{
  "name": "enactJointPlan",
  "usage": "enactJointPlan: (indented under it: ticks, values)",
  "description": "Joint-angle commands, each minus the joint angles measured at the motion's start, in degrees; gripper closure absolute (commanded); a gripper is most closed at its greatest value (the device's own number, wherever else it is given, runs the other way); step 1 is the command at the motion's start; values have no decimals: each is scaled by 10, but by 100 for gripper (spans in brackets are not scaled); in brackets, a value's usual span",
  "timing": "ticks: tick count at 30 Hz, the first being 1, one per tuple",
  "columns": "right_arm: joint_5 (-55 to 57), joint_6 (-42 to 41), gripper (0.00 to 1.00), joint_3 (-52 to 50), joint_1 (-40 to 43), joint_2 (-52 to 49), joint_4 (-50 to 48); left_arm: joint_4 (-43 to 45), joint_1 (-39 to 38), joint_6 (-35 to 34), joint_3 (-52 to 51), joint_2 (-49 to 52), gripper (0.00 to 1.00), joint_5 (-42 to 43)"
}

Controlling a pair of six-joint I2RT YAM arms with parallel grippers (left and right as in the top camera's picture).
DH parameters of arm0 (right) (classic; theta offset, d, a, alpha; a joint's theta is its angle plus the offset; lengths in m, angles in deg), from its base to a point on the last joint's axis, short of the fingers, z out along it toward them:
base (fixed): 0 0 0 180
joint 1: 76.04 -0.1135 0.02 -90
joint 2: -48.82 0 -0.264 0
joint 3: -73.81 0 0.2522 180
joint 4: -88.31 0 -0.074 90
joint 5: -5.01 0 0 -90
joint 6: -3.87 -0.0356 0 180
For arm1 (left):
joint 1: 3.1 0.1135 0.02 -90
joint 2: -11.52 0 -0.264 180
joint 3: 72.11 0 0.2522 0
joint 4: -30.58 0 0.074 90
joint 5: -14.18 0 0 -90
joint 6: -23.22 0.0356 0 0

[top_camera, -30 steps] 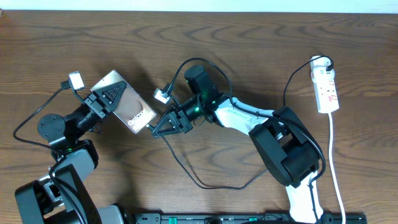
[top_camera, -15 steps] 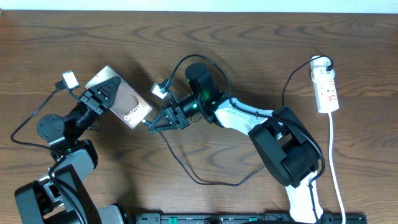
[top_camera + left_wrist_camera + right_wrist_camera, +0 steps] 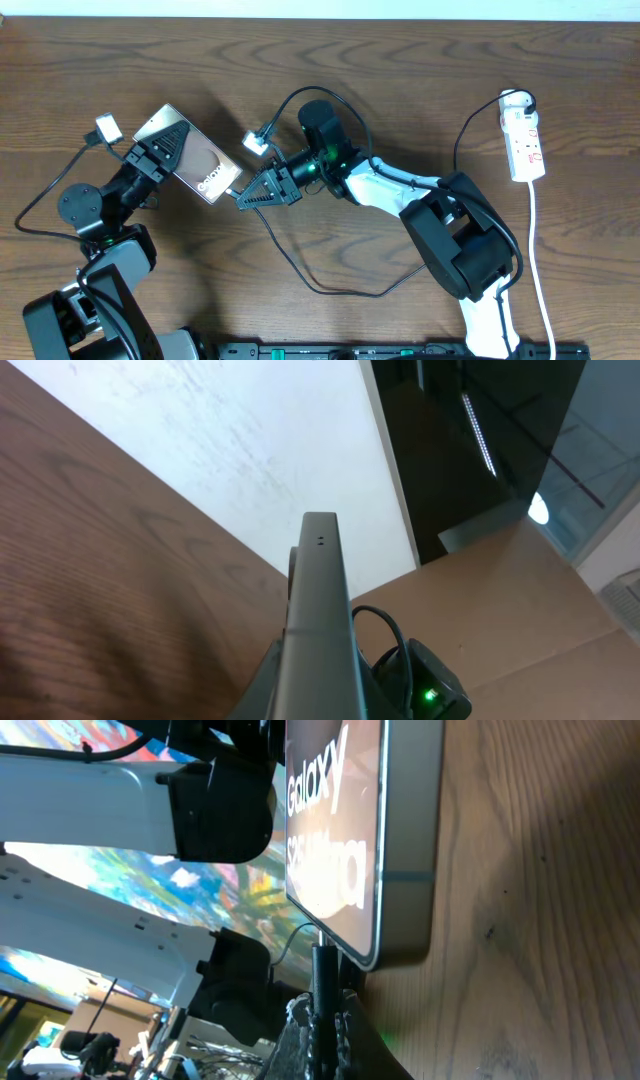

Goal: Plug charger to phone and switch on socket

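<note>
Overhead, the left gripper (image 3: 160, 152) clamps the Galaxy phone (image 3: 203, 170) and the right gripper (image 3: 243, 197), pinching the charger plug (image 3: 322, 972), points at its near end; left wrist, the phone stands edge-on in the grip; right wrist, the plug's tip sits right at the phone's end edge.

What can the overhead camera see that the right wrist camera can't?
Only overhead: the wooden table's full width, the white socket at the far right, and the charger cable's long black loop. Only right wrist: the phone's white lettering, readable up close, and the plug tip right at its edge; whether it is seated is unclear. Both: the phone, the charger, and the right end effector gripping the plug.
</note>
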Motion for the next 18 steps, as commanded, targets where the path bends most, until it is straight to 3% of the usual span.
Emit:
enactJointPlan:
  ticks: [1, 18]
  values:
    - [17, -3, 99, 11, 0, 2, -3, 6, 5, -1, 5, -7, 93, 12]
    - [16, -3, 99, 11, 5, 2, 3, 6, 7, -3, 5, -7, 93, -27]
